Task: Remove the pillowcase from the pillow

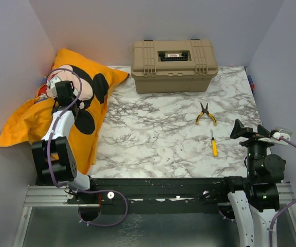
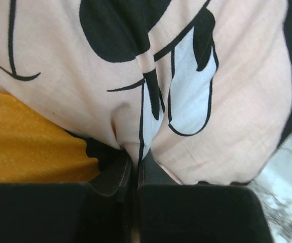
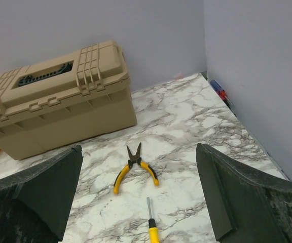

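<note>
The orange-yellow pillowcase (image 1: 35,116) with the Mickey Mouse face print lies at the far left of the table, still stuffed and plump. The white pillow itself is hidden inside it. My left gripper (image 1: 61,88) is down on the face print and shut on a pinched fold of the pillowcase (image 2: 136,147); the fabric bunches up between the two closed black fingers (image 2: 116,174). My right gripper (image 1: 250,129) is open and empty, raised at the near right, far from the pillowcase; its fingers (image 3: 52,182) frame the pliers and screwdriver.
A tan toolbox (image 1: 173,65) stands at the back centre. Yellow-handled pliers (image 1: 205,114) and a yellow screwdriver (image 1: 214,144) lie on the marble table (image 1: 153,134) right of centre. Grey walls close in on the left, back and right.
</note>
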`<state>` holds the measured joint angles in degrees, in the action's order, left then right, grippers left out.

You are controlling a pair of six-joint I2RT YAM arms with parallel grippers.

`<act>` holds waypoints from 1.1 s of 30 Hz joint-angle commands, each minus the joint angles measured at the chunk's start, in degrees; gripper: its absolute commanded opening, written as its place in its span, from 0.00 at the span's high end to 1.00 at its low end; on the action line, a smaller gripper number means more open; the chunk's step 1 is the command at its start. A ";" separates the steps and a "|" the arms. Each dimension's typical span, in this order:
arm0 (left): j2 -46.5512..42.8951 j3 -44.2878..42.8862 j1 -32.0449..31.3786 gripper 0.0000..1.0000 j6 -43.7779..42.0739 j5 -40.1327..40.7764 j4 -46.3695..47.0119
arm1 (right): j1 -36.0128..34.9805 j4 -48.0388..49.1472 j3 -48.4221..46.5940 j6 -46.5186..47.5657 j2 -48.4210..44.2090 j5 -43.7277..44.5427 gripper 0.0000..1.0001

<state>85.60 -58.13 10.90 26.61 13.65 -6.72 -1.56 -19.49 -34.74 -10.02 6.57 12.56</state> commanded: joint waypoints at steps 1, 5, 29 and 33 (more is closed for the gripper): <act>2.88 0.58 -2.89 1.00 3.94 -23.76 -5.05 | -0.57 0.14 0.49 0.27 -0.92 -0.58 0.00; -0.67 0.64 -9.31 1.00 6.32 -25.82 -5.02 | -0.59 0.15 0.47 0.27 -0.91 -0.45 0.00; -10.29 -0.53 -41.83 0.68 17.30 -32.42 0.67 | -0.58 -0.02 0.30 0.44 0.62 -0.89 0.00; -12.40 -1.46 -41.88 0.49 13.58 -31.51 -1.97 | -0.59 0.01 0.29 0.42 1.22 -1.39 0.00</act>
<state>76.25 -58.59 -31.24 43.62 -15.75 -8.01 -1.83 -19.44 -34.63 -10.02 6.83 12.51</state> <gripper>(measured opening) 0.453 0.998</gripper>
